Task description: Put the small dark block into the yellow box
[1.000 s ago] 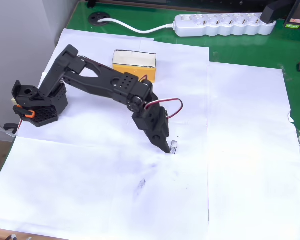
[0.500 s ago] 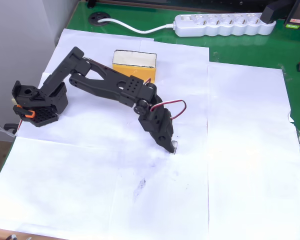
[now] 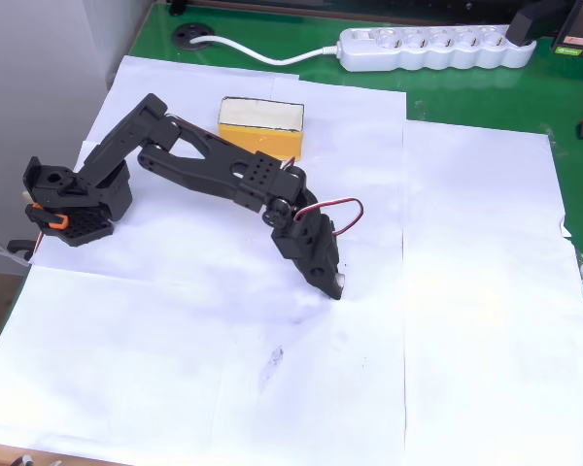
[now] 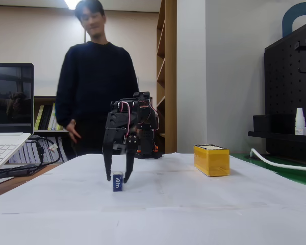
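The small dark block stands upright on the white paper, a pale label on its near face. My gripper is open and points straight down, one finger on each side of the block, with small gaps to it. From overhead the gripper covers most of the block, of which a pale sliver shows at the fingertips. The yellow box sits on the paper behind the arm's links; in the fixed view the yellow box stands to the right of the gripper, well apart from it.
A white power strip and its cable lie on the green mat at the back. The arm's base is at the left paper edge. A person stands behind the table, beside a laptop.
The arm stretched out a little and the gripper sank over the block, its fingers now straddling it. The block and the yellow box have not moved.
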{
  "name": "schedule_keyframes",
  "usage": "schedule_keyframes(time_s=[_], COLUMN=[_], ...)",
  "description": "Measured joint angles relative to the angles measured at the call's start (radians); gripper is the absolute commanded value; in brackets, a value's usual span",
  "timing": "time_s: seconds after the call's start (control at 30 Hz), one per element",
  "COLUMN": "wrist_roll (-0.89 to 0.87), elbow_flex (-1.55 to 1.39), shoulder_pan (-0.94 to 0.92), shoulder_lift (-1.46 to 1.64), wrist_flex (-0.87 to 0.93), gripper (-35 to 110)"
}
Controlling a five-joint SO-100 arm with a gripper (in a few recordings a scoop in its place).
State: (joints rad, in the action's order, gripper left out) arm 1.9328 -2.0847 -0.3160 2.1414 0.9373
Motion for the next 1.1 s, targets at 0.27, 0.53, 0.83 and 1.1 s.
schedule_keyframes(time_s=[0.27, 0.53, 0.83, 1.1], wrist_roll=[0.0, -0.032, -0.229, -0.354], elbow_flex=[0.0, 0.0, -0.006, -0.009], shoulder_pan=[0.015, 0.014, 0.135, 0.318], shoulder_lift=[0.0, 0.0, -0.296, -0.591], wrist_flex=[0.0, 0.009, 0.314, 0.552], gripper=[0, 0, 0, 0])
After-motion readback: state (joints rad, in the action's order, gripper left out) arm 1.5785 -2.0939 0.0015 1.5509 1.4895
